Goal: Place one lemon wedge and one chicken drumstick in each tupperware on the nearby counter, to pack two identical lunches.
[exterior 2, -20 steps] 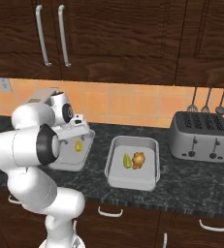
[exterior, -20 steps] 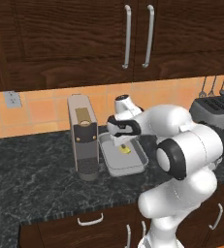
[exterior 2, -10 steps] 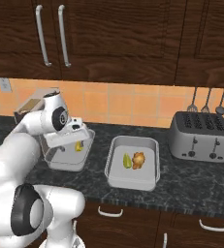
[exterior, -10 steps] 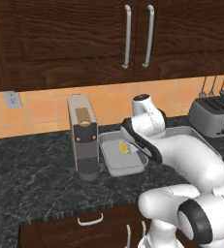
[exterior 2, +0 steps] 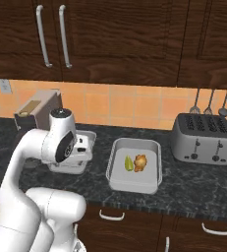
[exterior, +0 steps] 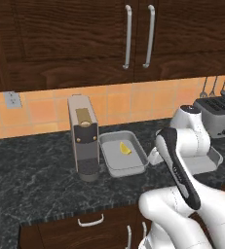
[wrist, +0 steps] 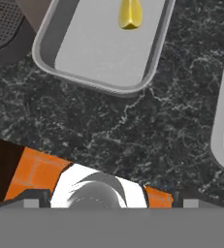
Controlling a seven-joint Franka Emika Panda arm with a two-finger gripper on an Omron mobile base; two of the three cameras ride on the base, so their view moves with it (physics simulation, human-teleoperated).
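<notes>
— What's nearest you?

— My arm, over the counter. I read the gripper as spread wide, nothing held.

— And the tubs?

— The left tupperware beside the coffee machine holds one lemon wedge. The right tupperware has a lemon wedge touching a drumstick.

— Farther back?

— A toaster by the tiled wall.

Both base views face the counter; hand view looks down close.
</notes>
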